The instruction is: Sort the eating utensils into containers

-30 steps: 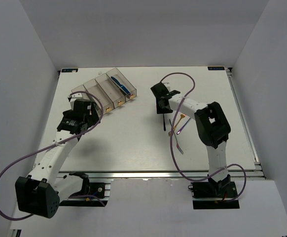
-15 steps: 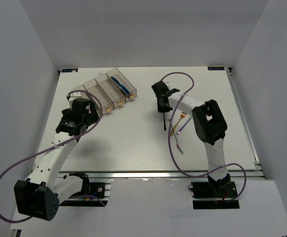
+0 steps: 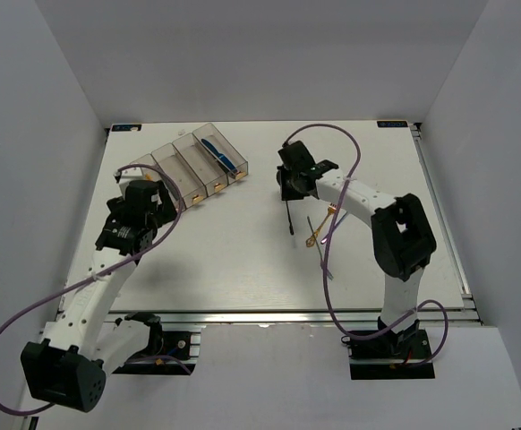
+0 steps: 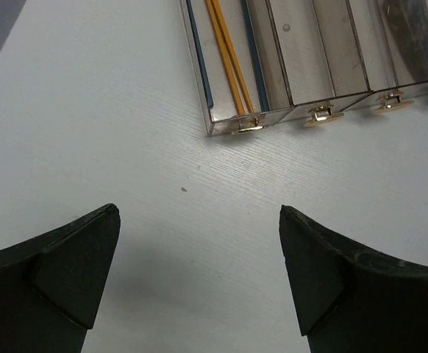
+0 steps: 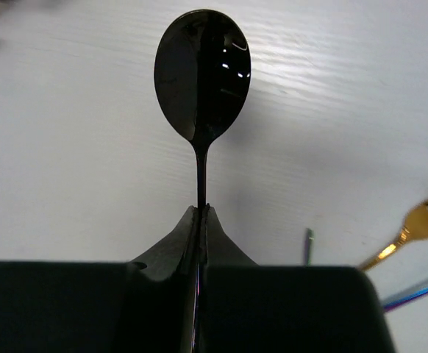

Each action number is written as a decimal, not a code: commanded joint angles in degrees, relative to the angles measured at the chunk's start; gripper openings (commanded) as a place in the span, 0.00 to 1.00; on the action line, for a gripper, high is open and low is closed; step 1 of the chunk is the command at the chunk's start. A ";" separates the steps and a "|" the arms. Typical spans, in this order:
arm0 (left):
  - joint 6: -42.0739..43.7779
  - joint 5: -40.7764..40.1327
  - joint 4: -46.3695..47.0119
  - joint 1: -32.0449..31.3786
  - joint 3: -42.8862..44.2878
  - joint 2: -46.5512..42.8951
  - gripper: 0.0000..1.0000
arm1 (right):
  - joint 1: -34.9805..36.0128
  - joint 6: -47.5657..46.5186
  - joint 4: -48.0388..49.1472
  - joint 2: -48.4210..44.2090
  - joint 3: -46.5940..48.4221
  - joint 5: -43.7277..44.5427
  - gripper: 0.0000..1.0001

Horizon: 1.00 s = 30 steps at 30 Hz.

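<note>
The containers (image 3: 192, 164) are a row of four clear bins at the far left, each with a yellow tag. A blue knife (image 3: 216, 151) lies in the rightmost bin. In the left wrist view, wooden and dark chopsticks (image 4: 229, 59) lie in the leftmost bin (image 4: 208, 110). My left gripper (image 3: 147, 193) is open and empty, just short of the bins' tag ends (image 4: 199, 213). My right gripper (image 3: 291, 184) is shut on the handle of a black spoon (image 5: 202, 73), held above the table right of the bins. The spoon (image 3: 289, 219) shows as a thin dark line in the top view.
A gold fork (image 3: 320, 227) and a purple-gold spoon (image 3: 325, 255) lie on the table under the right forearm. The fork (image 5: 414, 226) and a purple handle (image 5: 420, 291) show at the right edge of the right wrist view. Cables loop over both arms.
My right gripper has shifted slightly left with the black spoon, and its elbow has swung right. My left arm has risen a little near the bins.
</note>
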 commanded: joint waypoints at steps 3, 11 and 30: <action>-0.91 -4.06 0.79 0.05 0.12 -3.90 0.98 | 2.00 -4.26 11.86 -2.18 3.81 -10.30 0.00; -0.74 -4.33 1.05 0.23 0.03 -4.00 0.98 | 2.35 -8.83 12.93 16.25 31.57 -23.58 0.00; -0.12 -0.90 1.49 0.67 0.03 -3.11 0.98 | 2.79 -4.52 44.29 32.37 46.36 -27.54 0.00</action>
